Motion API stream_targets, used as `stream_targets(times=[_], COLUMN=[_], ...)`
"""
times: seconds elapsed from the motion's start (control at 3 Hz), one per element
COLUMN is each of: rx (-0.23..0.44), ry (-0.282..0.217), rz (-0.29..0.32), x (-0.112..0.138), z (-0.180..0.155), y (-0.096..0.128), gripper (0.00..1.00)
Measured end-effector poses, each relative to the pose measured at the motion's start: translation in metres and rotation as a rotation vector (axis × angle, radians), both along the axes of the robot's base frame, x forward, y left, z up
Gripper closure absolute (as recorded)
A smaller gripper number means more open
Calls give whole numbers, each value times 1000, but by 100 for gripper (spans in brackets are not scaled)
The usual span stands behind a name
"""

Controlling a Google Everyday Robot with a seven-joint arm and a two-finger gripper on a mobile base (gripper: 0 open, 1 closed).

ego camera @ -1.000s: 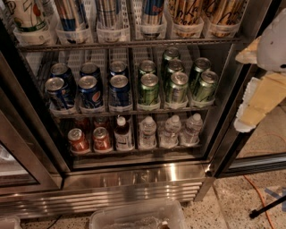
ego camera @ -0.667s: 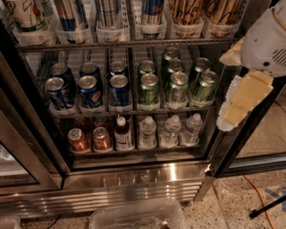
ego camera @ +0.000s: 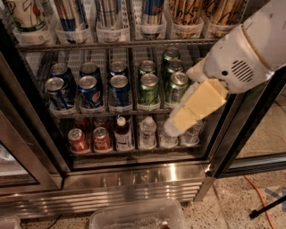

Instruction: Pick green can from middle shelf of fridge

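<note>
Reaching in from the upper right of your view, the robot's white arm (ego camera: 243,62) slants down across the open fridge (ego camera: 134,181), and its cream-coloured gripper (ego camera: 173,127) hangs in front of the right end of the middle shelf (ego camera: 67,112). You cannot tell from here whether the gripper is wide, narrow or holding anything. Its tip lies low, over the line between the middle shelf and the water bottles (ego camera: 147,132) below. The green can (ego camera: 177,87) nearest it stands upright at the front of its lane, just left of the gripper; whether the two touch cannot be told. Two more green cans line up behind it, and another lane of green cans (ego camera: 148,88) stands to its left. Whatever occupies the rightmost lane is hidden behind the gripper. Three lanes of blue cans (ego camera: 90,93) fill the left half of the same shelf. Above, you see tall cans (ego camera: 107,13) in white trays; below, two red cans (ego camera: 79,140) sit left of a bottle of dark drink (ego camera: 122,134). The fridge's shiny steel base runs along the bottom, with a clear plastic bin (ego camera: 134,217) on the speckled floor in front of it and an orange cable (ego camera: 257,197) trailing at lower right.
</note>
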State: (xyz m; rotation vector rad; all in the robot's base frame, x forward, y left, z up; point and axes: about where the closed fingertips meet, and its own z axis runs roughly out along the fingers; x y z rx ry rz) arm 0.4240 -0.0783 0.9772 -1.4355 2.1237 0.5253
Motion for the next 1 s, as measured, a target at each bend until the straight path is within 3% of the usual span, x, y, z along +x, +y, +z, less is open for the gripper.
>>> stream_targets(times=[0.33, 0.67, 1.0], rx=[189, 286, 286], ry=[52, 63, 60], rz=[-55, -105, -105], x=[-12, -7, -7], z=[-12, -12, -10], y=[40, 57, 57], gripper=[0, 0, 0])
